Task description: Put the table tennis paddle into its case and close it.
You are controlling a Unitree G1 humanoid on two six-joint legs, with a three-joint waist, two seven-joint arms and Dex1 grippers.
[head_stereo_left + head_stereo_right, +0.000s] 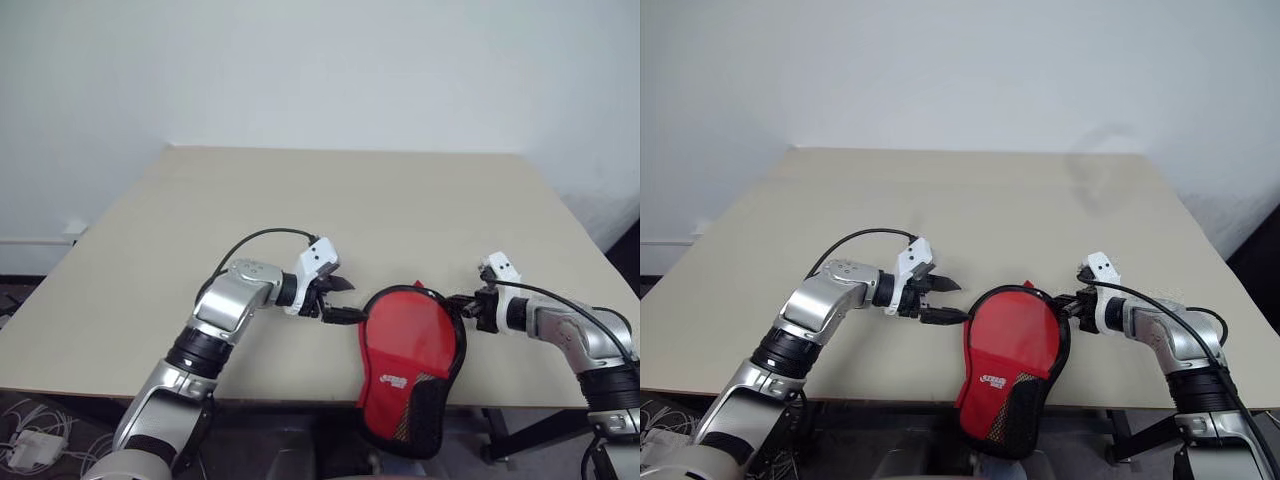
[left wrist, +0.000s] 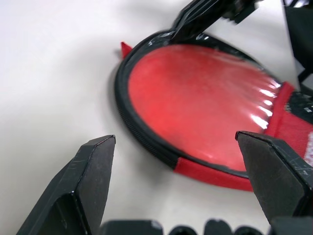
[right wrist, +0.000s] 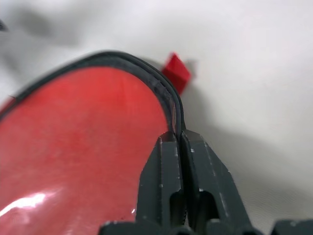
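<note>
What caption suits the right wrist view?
Right tool shut on the black edge of the red case lying on the table.

We see soft, even, fairly bright light on pale beige tabletop [image 1: 400, 210]; faint shadows only. We note white glare streaks on red see-through paddle-shaped case [image 2: 195, 98]. Wrist views blurred toward far background.
</note>
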